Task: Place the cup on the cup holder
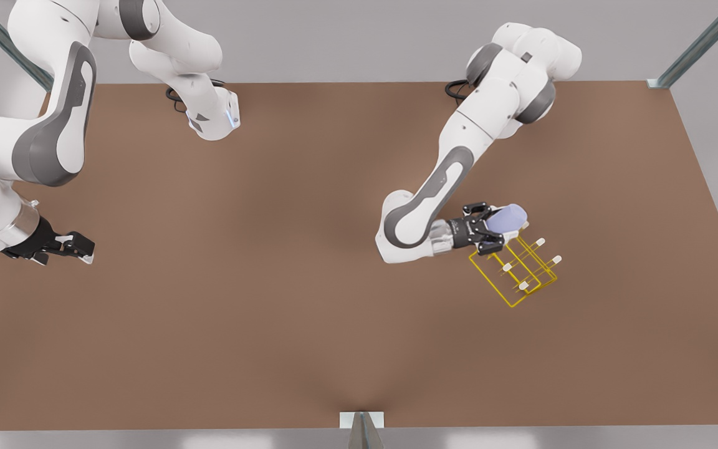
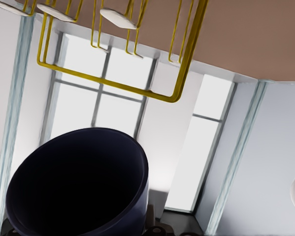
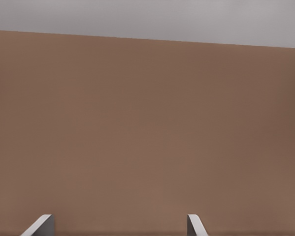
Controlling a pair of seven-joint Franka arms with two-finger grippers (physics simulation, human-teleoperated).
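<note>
Most of the carrying looks done, but the placing itself is left. Right of centre in the front view, the left gripper (image 1: 491, 232) clenches the cup (image 1: 508, 219), holding it on its side, just above the upper-left end of the holder (image 1: 516, 269), which stands on the table (image 1: 272, 280). The cup overlaps the nearest pegs in that view, but whether it touches any of them I cannot tell. In the left wrist view the cup's (image 2: 78, 184) dark open mouth sits at the lower left of the frame, and the holder's (image 2: 137, 91) yellow wire frame and white peg tips run along the upper left, apart from the rim, so I judge that no peg has entered the cup yet. What remains, as I read it, is to line the mouth up with a peg, slide the cup onto it, let go and pull back. At the front view's far left, the right gripper (image 1: 63, 247) waits low over the table; its fingers (image 3: 39, 226) stand apart and hold nothing, with bare tabletop between them in the right wrist view. The slanted pegs are thin and closely set, so a cup brought in off line could catch on a neighbouring tip or nudge the light rack.
</note>
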